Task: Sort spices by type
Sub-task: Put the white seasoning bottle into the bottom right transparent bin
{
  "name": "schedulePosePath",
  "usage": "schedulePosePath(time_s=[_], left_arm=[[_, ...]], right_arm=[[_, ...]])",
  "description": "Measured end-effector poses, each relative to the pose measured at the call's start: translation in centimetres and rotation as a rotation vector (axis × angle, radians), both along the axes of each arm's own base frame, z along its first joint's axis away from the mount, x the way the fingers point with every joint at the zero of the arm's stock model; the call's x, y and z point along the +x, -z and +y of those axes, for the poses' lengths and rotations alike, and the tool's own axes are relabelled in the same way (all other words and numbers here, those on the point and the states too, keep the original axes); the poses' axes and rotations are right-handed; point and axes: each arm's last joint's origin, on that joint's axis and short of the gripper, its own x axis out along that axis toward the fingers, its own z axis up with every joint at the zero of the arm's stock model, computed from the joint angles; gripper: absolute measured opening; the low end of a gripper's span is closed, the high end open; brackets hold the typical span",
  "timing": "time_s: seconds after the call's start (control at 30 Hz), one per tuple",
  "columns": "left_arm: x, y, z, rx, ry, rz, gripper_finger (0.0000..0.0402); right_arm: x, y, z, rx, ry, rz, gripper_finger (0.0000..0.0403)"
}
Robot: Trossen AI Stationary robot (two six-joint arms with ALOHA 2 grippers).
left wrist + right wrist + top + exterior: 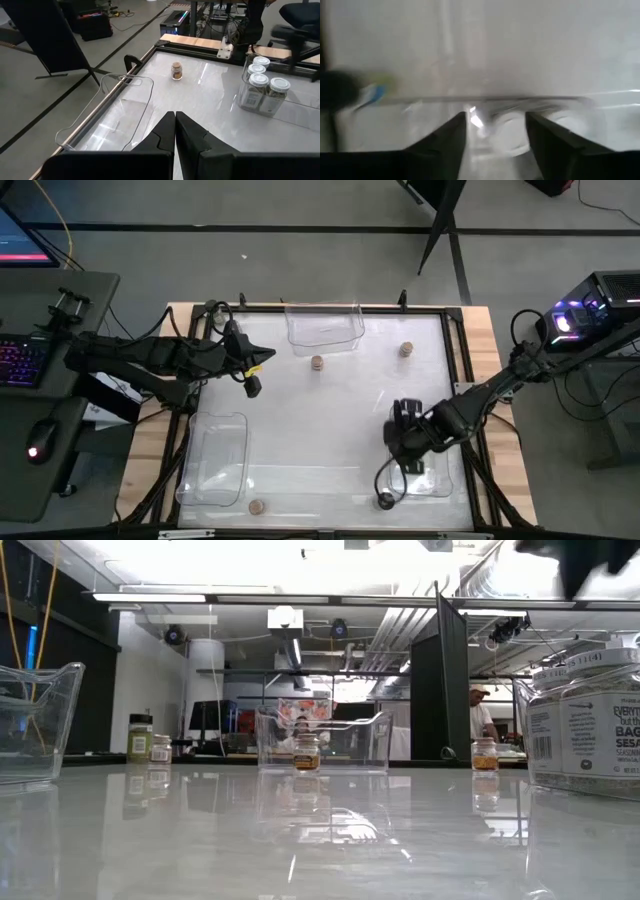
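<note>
Small spice jars stand about the white table: tan-lidded ones at the far middle (pixel 317 363), the far right (pixel 406 350) and the near edge (pixel 257 506), and a dark-lidded one (pixel 385 500) near the right bin. Three white-lidded jars (pixel 260 82) stand together inside the clear bin at the near right (pixel 440 480). My right gripper (pixel 495 140) hangs open above that bin, pointing down, with blurred white lids (pixel 512 135) showing below the gap. My left gripper (pixel 175 131) is shut on nothing and hovers over the table's left side (pixel 252 385).
An empty clear bin (pixel 325 328) stands at the far edge and another (pixel 215 460) at the near left. The middle of the table is bare. Two more jars (pixel 148 740) show at the far left in the low view. A person stands in the room beyond.
</note>
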Motion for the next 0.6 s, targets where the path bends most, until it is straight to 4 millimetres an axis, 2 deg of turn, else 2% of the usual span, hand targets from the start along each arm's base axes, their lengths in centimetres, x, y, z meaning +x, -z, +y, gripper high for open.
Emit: schedulePosePath(time_s=[0.17, 0.2, 0.33, 0.47, 0.6], left_arm=[[0.0, 0.0, 0.0, 0.000, 0.000, 0.000, 0.0000], [0.0, 0.0, 0.0, 0.000, 0.000, -0.001, 0.0000], [0.0, 0.0, 0.0, -0.014, -0.006, -0.008, 0.0000], [0.0, 0.0, 0.0, -0.014, -0.007, -0.009, 0.0000], [0.0, 0.0, 0.0, -0.015, -0.006, -0.009, 0.0000]], right_arm=[[-0.3, 0.8, 1.9, 0.044, -0.047, 0.046, 0.0031], [-0.2, 1.3, 2.2, 0.036, -0.050, 0.059, 0.0016], [1.2, 3.6, 3.2, 0.001, -0.085, 0.115, 0.0019], [2.3, 6.2, 4.1, -0.030, -0.130, 0.186, 0.0003], [2.7, 7.6, 4.3, -0.061, -0.128, 0.234, 0.0002]])
